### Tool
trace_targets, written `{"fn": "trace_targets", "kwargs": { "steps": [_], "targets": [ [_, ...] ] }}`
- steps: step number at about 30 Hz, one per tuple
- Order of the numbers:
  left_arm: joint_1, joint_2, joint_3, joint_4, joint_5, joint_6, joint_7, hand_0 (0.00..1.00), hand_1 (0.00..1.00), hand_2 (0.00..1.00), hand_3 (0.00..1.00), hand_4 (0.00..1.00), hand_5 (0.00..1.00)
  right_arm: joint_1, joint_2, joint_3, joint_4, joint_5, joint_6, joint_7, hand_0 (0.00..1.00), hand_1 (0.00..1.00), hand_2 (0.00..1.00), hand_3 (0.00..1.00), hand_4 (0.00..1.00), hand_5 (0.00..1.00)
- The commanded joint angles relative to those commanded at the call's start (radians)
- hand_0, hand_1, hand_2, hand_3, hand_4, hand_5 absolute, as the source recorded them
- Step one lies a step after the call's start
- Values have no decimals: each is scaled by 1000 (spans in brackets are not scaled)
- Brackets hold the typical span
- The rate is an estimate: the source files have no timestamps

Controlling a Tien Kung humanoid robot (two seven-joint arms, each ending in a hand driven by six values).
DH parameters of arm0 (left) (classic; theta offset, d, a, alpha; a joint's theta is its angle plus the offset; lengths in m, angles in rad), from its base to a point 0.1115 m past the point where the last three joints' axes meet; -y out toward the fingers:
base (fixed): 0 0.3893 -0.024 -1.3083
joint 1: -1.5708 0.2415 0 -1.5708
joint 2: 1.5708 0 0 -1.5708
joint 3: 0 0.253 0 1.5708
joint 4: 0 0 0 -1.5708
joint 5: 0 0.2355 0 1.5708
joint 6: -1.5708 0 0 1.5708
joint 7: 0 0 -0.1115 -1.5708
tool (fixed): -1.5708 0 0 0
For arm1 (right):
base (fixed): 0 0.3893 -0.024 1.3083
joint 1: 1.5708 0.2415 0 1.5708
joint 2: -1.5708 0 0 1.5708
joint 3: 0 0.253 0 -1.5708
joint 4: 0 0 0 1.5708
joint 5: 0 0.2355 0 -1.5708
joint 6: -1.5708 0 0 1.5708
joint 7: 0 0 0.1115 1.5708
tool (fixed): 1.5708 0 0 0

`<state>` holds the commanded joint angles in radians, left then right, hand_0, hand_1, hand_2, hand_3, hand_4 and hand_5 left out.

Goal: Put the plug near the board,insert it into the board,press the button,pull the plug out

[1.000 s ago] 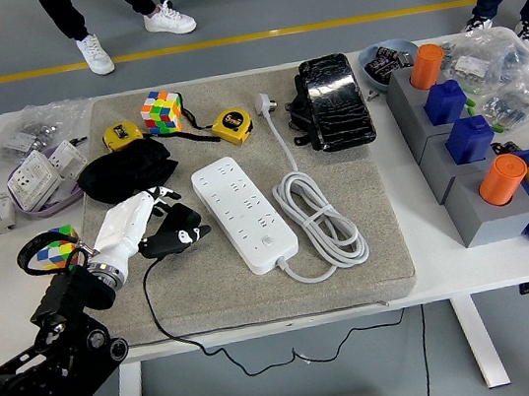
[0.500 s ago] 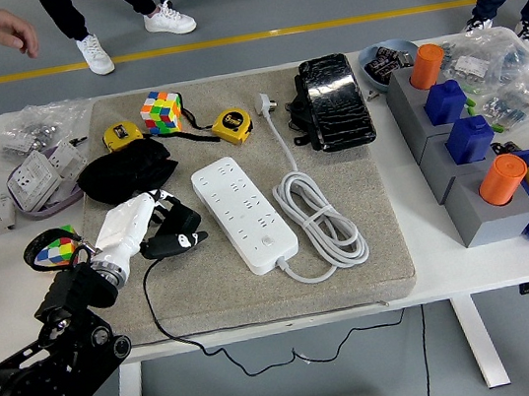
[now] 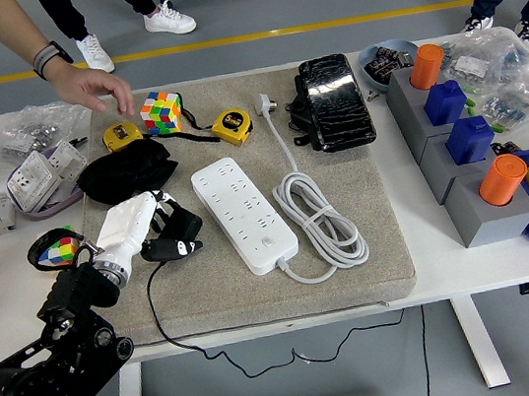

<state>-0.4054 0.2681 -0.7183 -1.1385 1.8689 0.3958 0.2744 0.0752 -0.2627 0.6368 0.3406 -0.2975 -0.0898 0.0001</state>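
Observation:
A white power strip [image 3: 245, 211] lies lengthwise on the grey mat [image 3: 357, 284], its own white cable coiled [image 3: 320, 220] to its right. My left hand [image 3: 149, 227], white-gloved on a black arm, is shut on a black plug [image 3: 177, 244] just left of the strip. The plug's thin black cord [image 3: 158, 318] trails down over the table's near edge. A small gap separates plug and strip. The right arm is out of view.
A person's hand [image 3: 88, 85] reaches in over the top left near a Rubik's cube [image 3: 161, 111] and two yellow tape measures [image 3: 232, 125]. A black pouch [image 3: 126, 169] lies behind my hand. Grey blocks with orange and blue cylinders [image 3: 454, 130] stand at right.
My left hand with the plug has sunk slightly. The person's hand has come down from the top left corner toward the Rubik's cube.

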Motion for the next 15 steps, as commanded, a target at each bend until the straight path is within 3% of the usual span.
{"fn": "trace_targets", "kwargs": {
  "steps": [4, 5, 15],
  "targets": [
    [-1, 0, 2, -2, 6, 10, 3, 328, 390, 464, 545, 871, 16, 0, -1, -1, -1, 2, 0, 0, 570, 643, 625, 556, 972, 561],
    [-2, 0, 3, -4, 8, 13, 2, 276, 369, 448, 546, 816, 2, 0, -1, 0, -1, 2, 0, 0, 570, 643, 625, 556, 972, 560],
    [-5, 1, 2, -24, -2, 47, -35, 255, 364, 452, 547, 813, 2, 2, 0, 0, 1, 0, -1, 1, 570, 643, 625, 556, 971, 560]
  ]
}}
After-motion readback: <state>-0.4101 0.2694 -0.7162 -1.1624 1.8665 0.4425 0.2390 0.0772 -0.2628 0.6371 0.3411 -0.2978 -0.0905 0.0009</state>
